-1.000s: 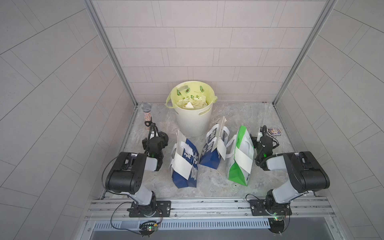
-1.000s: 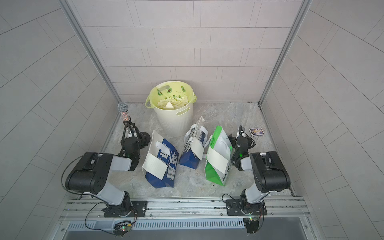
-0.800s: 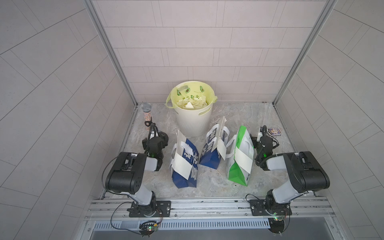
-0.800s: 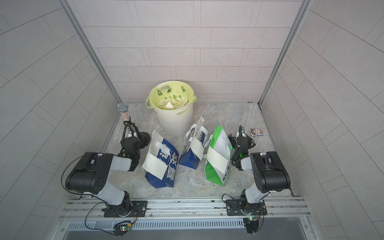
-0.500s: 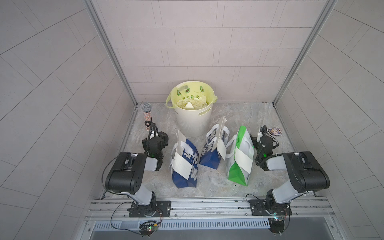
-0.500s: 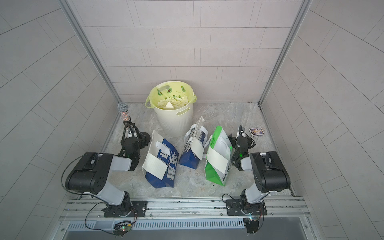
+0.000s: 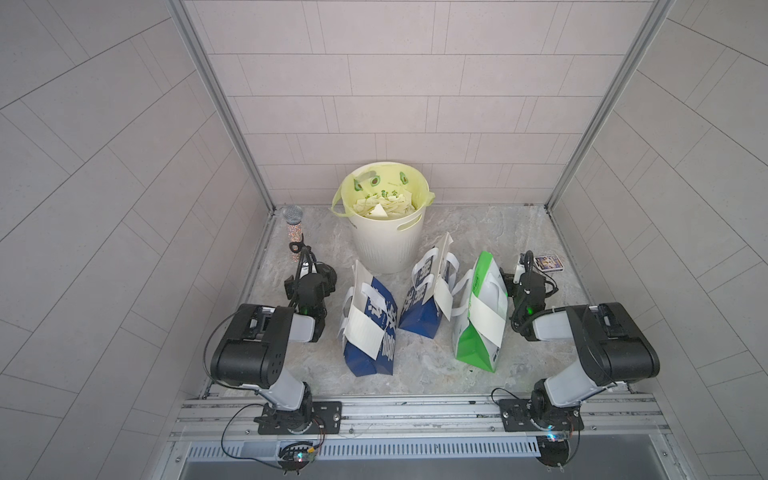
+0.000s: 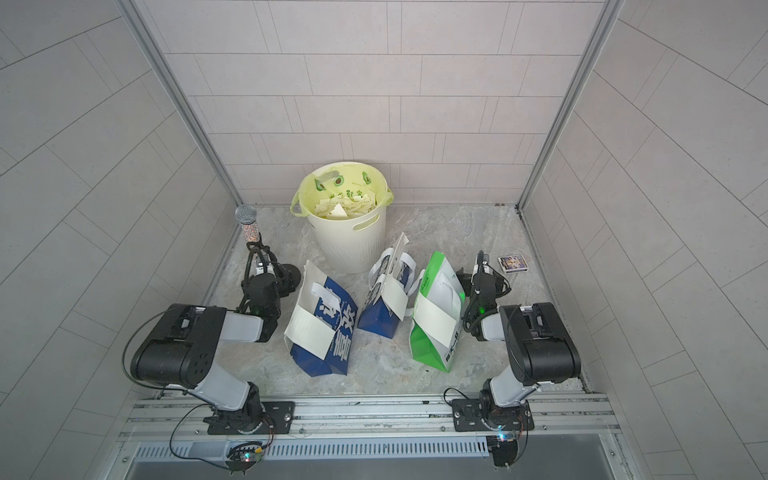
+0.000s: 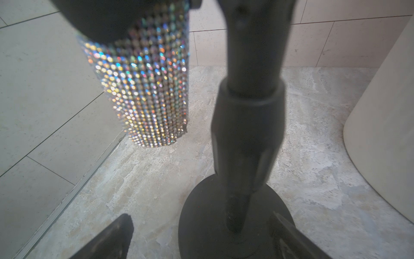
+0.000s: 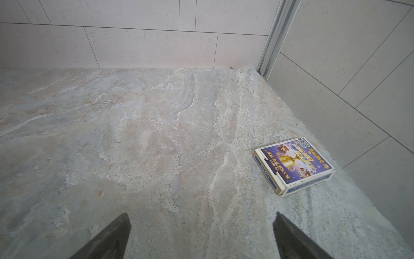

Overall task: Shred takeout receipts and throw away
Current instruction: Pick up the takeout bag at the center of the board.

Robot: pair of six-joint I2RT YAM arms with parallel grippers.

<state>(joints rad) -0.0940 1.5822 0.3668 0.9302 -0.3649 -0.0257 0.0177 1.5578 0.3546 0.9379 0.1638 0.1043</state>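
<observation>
Both top views show the workspace as a marble-pattern tabletop (image 7: 457, 232) enclosed by tiled walls. The takeout receipts (image 7: 363, 328) are white slips lying against the sides of three standing takeout bags in the lower centre of the frame: a left blue bag (image 7: 388, 340), a centre blue bag (image 7: 419, 318) and a green bag (image 7: 473, 353) at the right of the row. No receipt is held by either end effector. A cream waste bin (image 7: 386, 245) stands behind the bags at upper centre, fitted with a yellow-green liner (image 7: 390, 178) and containing torn paper pieces (image 7: 380, 208). The left gripper (image 9: 201, 237) is spread wide and grips nothing. In the left wrist view its fingertips (image 9: 121, 233) flank the round base of a black stand (image 9: 246, 134); contact cannot be determined. A rhinestone-covered microphone (image 9: 145, 94) is held off the tabletop in the stand's clip, near the left wall. The right gripper (image 10: 200, 226) is likewise spread wide and empty, with bare tabletop between its fingertips. A playing-card box (image 10: 293, 166) lies flat at centre right of the right wrist view, near the right wall and apart from the gripper. In both top views each arm is folded low beside the outer bag on its own side.
</observation>
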